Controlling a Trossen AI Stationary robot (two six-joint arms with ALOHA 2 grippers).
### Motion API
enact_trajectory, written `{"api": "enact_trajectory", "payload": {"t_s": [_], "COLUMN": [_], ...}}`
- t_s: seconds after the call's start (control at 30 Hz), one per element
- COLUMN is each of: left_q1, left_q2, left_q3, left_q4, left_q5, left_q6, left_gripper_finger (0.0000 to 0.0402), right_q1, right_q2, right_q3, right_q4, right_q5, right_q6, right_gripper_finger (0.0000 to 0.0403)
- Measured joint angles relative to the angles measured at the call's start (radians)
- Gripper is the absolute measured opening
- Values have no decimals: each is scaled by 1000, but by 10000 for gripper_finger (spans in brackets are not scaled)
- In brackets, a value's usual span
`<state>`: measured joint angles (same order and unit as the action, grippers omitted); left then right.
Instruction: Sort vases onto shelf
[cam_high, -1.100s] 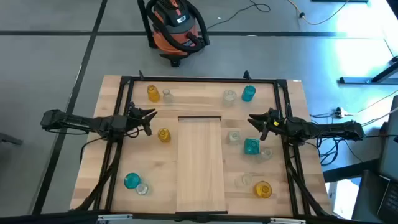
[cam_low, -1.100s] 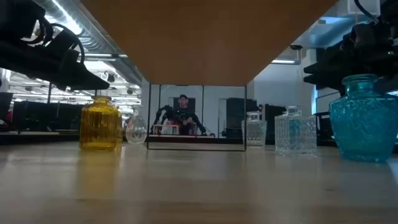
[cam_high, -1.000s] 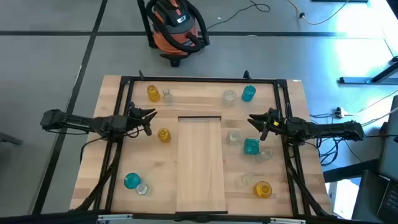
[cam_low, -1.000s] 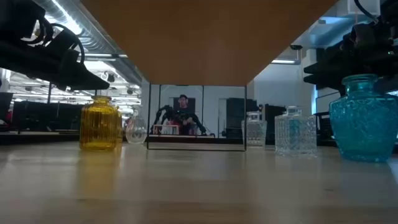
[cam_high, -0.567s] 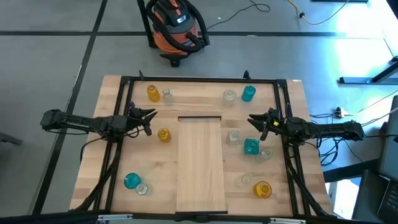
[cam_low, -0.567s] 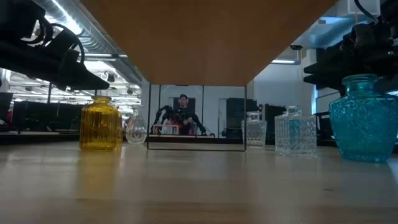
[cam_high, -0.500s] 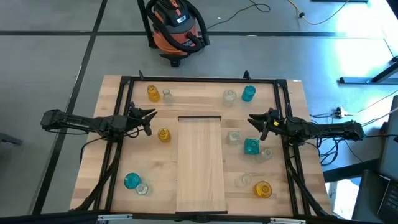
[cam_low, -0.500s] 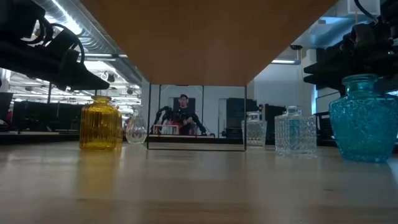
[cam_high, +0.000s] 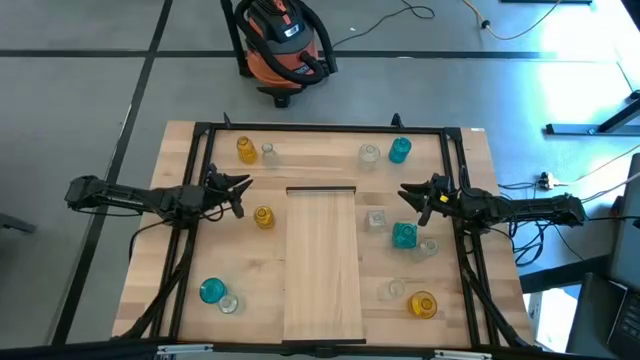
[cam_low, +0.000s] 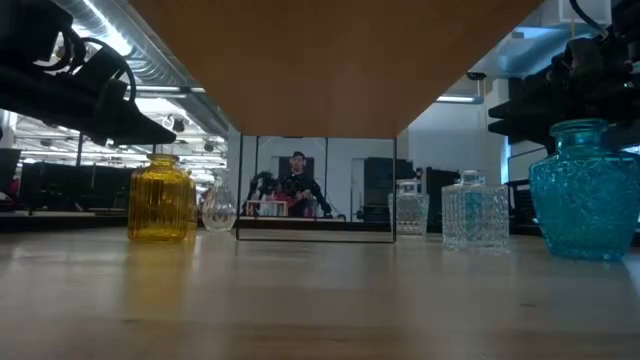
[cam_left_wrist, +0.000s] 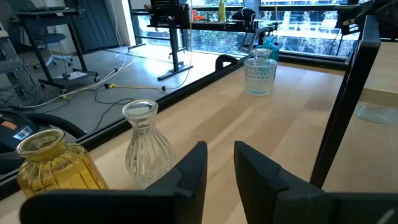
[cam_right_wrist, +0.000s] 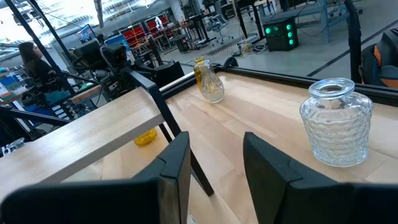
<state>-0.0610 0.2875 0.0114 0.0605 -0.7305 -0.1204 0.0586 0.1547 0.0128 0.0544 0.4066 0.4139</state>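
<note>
No movement; no legible writing.

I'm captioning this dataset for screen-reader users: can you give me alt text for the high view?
Seen from above, a long pale shelf stands bare at the middle of a slatted wooden table, with small clear, amber and teal vases scattered on both sides. The left tool and right tool hover either side of the shelf's far end, holding nothing.
</note>
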Motion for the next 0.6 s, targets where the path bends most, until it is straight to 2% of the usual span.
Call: {"api": "enact_trajectory", "payload": {"t_s": [0.6], "left_q1": [0], "left_q2": [0], "left_q3": [0], "left_q4": [0], "left_q5": [0], "left_q6": [0], "left_gripper_finger": [73], "right_q1": [0], "right_q2": [0], "right_q3": [0], "right_q4": [0], "right_q5": [-5], "right_q6": [0], "right_gripper_finger": [111]}}
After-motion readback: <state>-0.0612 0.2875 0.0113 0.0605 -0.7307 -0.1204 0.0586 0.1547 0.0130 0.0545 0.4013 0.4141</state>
